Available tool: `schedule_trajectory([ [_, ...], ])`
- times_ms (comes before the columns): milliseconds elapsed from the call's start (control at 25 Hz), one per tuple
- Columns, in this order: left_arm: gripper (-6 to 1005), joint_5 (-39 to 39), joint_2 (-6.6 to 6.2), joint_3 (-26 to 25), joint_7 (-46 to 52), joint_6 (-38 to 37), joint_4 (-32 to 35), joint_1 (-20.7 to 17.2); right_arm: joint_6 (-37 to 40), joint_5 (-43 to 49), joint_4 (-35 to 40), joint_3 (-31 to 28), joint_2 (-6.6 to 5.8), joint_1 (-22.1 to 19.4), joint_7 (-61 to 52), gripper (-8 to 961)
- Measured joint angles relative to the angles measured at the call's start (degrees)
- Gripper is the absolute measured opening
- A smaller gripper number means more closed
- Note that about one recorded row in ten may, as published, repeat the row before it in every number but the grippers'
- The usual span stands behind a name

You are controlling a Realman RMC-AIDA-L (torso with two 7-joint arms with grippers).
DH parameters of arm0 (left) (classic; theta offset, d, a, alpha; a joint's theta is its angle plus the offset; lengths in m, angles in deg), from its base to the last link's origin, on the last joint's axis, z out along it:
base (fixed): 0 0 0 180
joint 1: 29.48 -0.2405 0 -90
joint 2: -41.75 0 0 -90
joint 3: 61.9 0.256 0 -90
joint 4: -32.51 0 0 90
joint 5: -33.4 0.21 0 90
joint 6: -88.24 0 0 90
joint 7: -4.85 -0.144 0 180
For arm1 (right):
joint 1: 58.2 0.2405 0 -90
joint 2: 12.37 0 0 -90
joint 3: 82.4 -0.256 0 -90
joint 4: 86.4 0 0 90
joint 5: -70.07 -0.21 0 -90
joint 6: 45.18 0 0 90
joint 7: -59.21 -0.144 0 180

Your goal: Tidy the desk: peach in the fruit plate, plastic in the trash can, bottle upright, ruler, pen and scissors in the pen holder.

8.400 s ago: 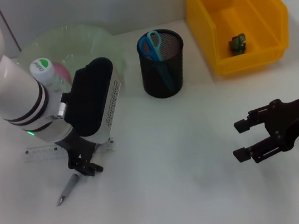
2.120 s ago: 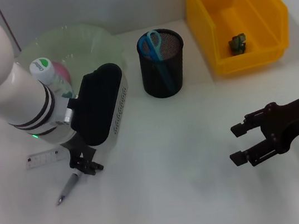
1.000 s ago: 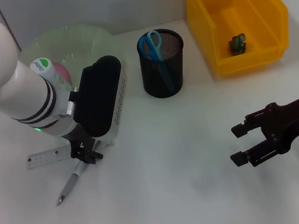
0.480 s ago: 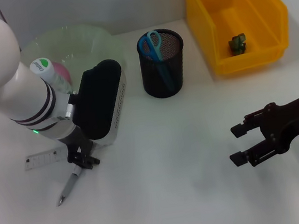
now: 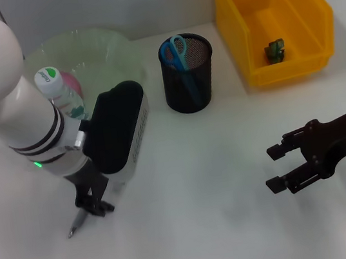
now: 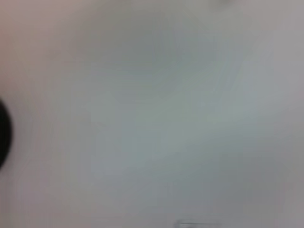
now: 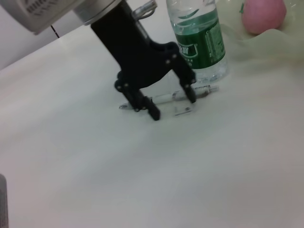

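The big white left arm slants down from ten o'clock, its black wrist housing tilted and the left gripper (image 5: 91,203) low over the white bench (image 5: 201,229). In the right wrist view its black jaws stand spread, both fingertips on the near side of the slim grey pen (image 7: 166,97), which lies flat on the bench; the fingertips (image 7: 153,114) sit at bench level and the pen is not clamped. In the head view the pen's tip (image 5: 73,231) pokes out toward seven o'clock of the jaws. A clear plastic ruler (image 7: 186,109) lies just beside the pen.

The black right gripper (image 5: 281,165) hangs at four o'clock, well apart from everything, jaws open and holding nothing.

The clear bottle with green label and green-and-white cap (image 5: 57,88) stands upright at ten o'clock, just beside the pale green fruit plate (image 5: 105,45), where the pink peach (image 7: 263,14) rests. At twelve o'clock the black mesh pen holder (image 5: 188,72) holds blue-handled scissors (image 5: 176,49). At two o'clock the yellow plastic bin (image 5: 273,17) holds a small green crumpled scrap (image 5: 274,50). A grey wall runs behind the bench.
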Motion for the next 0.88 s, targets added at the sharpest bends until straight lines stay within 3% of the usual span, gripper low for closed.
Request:
schedule_trajectory([
  [280,698,0.08,-0.09,0.55,0.04,-1.92,6.78,-2.96,-0.01,0.03,-0.05,0.0,0.02,0.23,0.13,818],
  [880,673,1.99,-0.13,1.91,-2.13,-2.45,6.56,-2.17,-0.08,-0.36,0.31,-0.45,0.23,0.16,0.08,818],
])
